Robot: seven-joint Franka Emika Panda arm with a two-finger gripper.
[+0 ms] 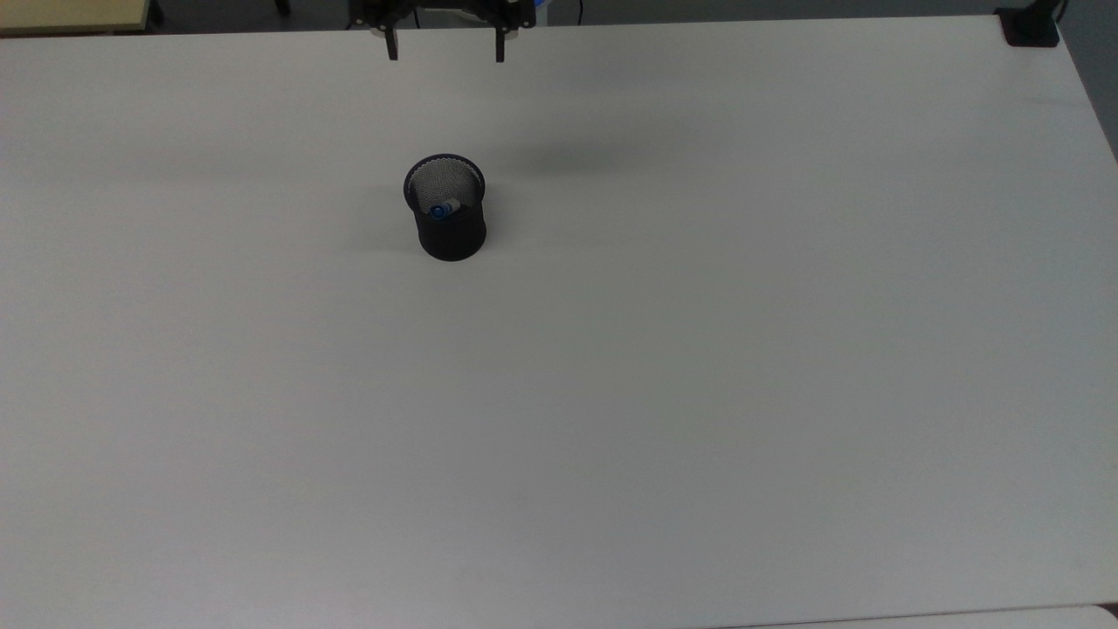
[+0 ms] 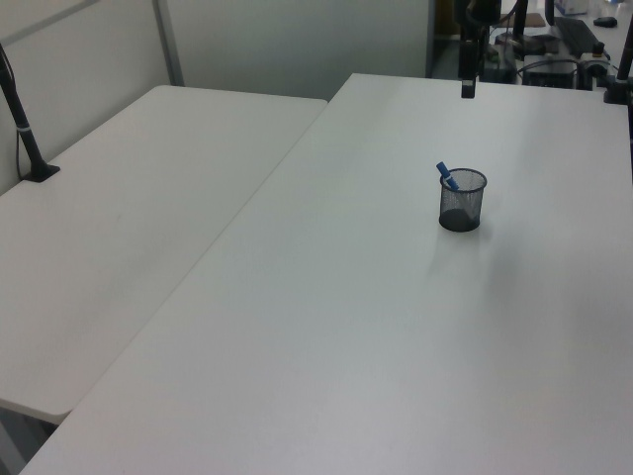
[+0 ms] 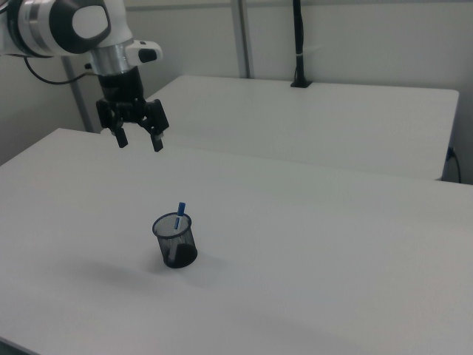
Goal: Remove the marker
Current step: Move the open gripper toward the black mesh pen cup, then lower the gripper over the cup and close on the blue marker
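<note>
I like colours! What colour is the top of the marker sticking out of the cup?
Blue. The marker top shows best in the right view.

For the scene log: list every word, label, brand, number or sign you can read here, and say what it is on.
No text can be read anywhere.
The marker standing in the black mesh cup: blue cap end showing, any print too small to read.
The gripper and arm: no legible marking.
The white table: plain.

Marker (image 3: 179, 210) in cup (image 3: 175, 242) — on table (image 3: 310, 251)
</note>
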